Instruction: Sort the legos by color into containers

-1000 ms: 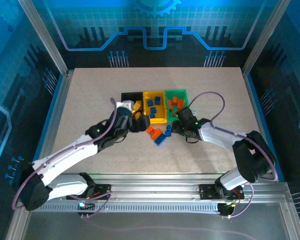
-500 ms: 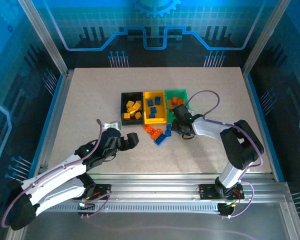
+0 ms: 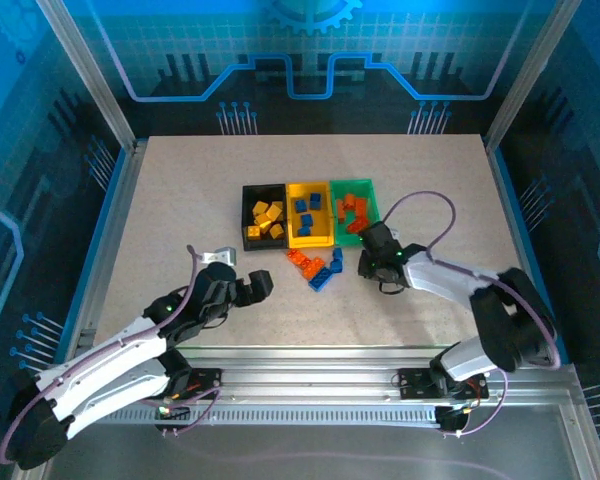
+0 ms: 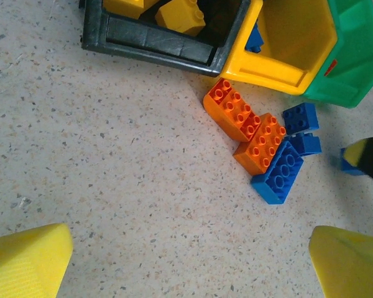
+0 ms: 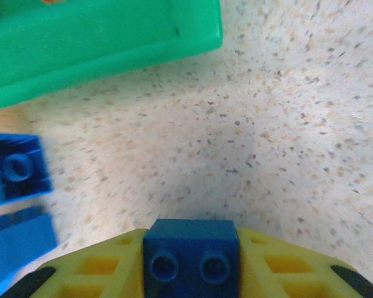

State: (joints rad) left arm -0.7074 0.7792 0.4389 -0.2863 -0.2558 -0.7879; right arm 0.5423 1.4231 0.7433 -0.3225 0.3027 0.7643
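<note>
Sorting is judged nearly done: the bins (image 3: 310, 243) are stocked by colour, with loose bricks (image 4: 258, 143) left on the surface (image 3: 180, 200) at their six o'clock. A blue brick (image 5: 190, 251) is clamped in the right end effector (image 3: 366, 263); the left end effector (image 4: 189, 264) is spread apart.

The bench (image 4: 112, 186) has a matt, finely speckled, stone-like face. The orange bricks (image 4: 233, 115) and the blue brick (image 4: 278, 178) beside them are smooth moulded plastic with a soft gloss. The black bin (image 4: 149, 46), yellow bin (image 4: 267, 68) and green bin (image 4: 354, 56) are smooth, faintly shiny plastic. The left fingers (image 4: 25, 257) are matt yellow plastic with fine ribbing. The dark blue brick (image 5: 191, 248) between the right fingers (image 5: 93, 270) looks smooth and dull.
</note>
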